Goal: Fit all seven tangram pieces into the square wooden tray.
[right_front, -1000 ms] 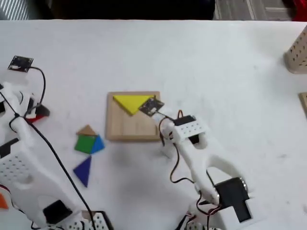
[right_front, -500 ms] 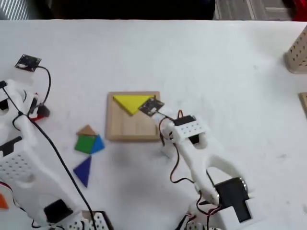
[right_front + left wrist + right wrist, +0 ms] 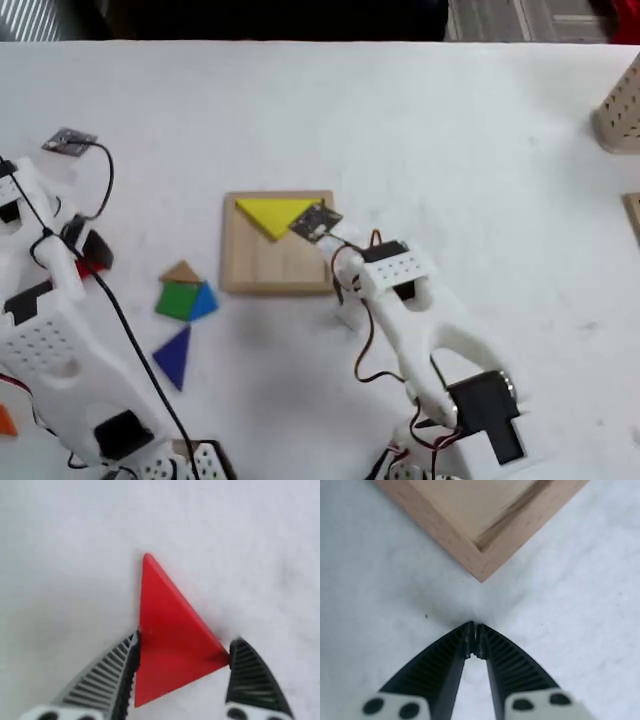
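White tabletop seen from above, with two white robot arms reaching in from the 6 o'clock edge.

Far out at 9 o'clock we find the left gripper [image 3: 184, 652]. Its wrist camera shows the two ribbed jaws clamped on a red triangle [image 3: 170, 630], one jaw against a straight side and the other at the opposite corner. The triangle's free tip points away from the gripper over the white surface.

Next, at about 8 o'clock from the tray, four loose pieces lie on the table. A tan triangle [image 3: 181, 271], a green square [image 3: 177, 300] and a light blue triangle [image 3: 205, 300] touch one another in a cluster. A dark blue triangle [image 3: 174, 355] lies just beside them, towards 6 o'clock.

Near the middle sits the square wooden tray [image 3: 270, 268]. A yellow triangle [image 3: 268, 213] lies inside it, its long side along the 12 o'clock wall.

Just off the tray's 4 o'clock corner, the right gripper [image 3: 474, 641] points down at bare table, its jaws closed together on nothing.

At the 3 o'clock edge stands a pale perforated block [image 3: 620, 115].
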Controlling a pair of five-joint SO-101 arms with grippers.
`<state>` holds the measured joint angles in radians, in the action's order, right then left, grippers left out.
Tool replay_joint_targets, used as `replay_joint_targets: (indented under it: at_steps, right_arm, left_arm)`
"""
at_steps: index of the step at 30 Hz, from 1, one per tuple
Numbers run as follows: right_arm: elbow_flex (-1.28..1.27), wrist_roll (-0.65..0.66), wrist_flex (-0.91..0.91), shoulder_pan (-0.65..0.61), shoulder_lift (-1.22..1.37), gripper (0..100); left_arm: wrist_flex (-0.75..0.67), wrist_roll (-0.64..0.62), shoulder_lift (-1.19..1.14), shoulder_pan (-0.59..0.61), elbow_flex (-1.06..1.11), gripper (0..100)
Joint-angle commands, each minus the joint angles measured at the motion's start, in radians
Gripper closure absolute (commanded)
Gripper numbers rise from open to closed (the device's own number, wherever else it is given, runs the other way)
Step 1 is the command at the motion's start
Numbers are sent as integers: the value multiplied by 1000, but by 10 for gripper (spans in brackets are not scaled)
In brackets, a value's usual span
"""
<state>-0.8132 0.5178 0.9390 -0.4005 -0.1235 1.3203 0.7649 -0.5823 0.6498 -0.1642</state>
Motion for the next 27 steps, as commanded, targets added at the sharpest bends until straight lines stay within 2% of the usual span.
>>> replay_joint_targets:
  at_steps: [1,7,10,14,20,22,25,27]
  right_arm:
    - [0,14,5,-13,-36,981]
    - [0,14,5,-13,-38,981]
    - [0,14,5,-12,-38,981]
    - [0,14,5,-12,-38,981]
    - [0,14,5,-12,-38,981]
    - [0,14,5,-12,-38,981]
    - [0,14,5,-12,-38,981]
    - [0,14,5,-12,-38,981]
  left_arm:
    - [69,-41,76,-22,25,951]
    - [144,-81,153,-74,25,951]
    - [147,-141,179,-90,25,951]
    - [146,-140,229,-82,17,945]
    - [140,-132,311,-39,23,785]
    - [121,-66,311,-27,25,740]
    - [69,117,306,7,40,749]
    - [-17,141,298,27,69,753]
